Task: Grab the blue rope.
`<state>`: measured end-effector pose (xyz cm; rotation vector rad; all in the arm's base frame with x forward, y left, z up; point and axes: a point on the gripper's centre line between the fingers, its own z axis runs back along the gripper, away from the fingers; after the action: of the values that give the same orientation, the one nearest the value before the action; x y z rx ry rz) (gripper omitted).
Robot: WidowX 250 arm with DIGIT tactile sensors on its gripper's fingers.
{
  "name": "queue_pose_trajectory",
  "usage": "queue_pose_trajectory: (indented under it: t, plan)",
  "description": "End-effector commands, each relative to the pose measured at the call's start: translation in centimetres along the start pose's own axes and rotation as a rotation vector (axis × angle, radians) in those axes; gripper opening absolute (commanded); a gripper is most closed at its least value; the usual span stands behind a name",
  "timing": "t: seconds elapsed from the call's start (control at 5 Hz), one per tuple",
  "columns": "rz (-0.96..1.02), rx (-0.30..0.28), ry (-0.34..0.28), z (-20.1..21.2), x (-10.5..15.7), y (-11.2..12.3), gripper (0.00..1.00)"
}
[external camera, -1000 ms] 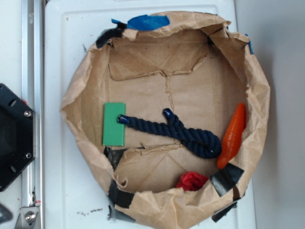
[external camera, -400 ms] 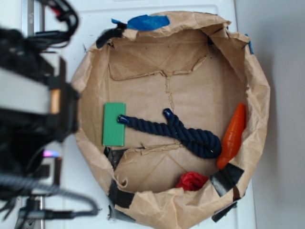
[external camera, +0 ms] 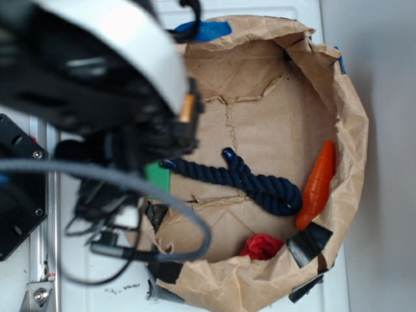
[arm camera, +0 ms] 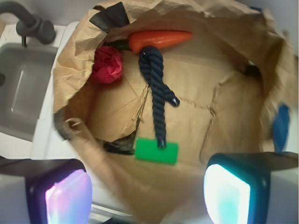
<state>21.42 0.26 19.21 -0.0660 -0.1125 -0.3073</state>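
Rope (external camera: 244, 179) mid-bag (external camera: 351, 117), one end on block (arm camera: 157, 151), loop by carrot toy (external camera: 318, 185).

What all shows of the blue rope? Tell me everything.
The blue rope is thick, dark navy and twisted, doubled over so that its bend lies beside the orange carrot toy. Its two sealed ends point toward the green block; the longer one rests on that block's edge. It lies flat on the floor of the brown paper bag, ungrasped.

Orange carrot toy (external camera: 318, 184), red crumpled thing (external camera: 261, 246), green block (arm camera: 157, 151) inside paper bag (external camera: 354, 123)
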Motion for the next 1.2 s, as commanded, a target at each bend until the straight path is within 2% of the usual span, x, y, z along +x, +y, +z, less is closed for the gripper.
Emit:
queue_pose_trajectory:
  t: [0.0,0.2,0.4,0.8,1.0]
  plan:
    - [-0.134,-0.049,-0.005,-5.1,3.4,0.7,1.00]
    - [-0.242,-0.021,0.003,-8.6,4.5,1.1,1.00]
    - [-0.325,-0.025,-0.030,-10.7,5.3,1.1,1.00]
    - [-0.410,-0.066,-0.132,-14.8,6.3,-0.3,1.00]
    - [-0.414,-0.055,-0.160,-16.5,7.3,-0.9,1.00]
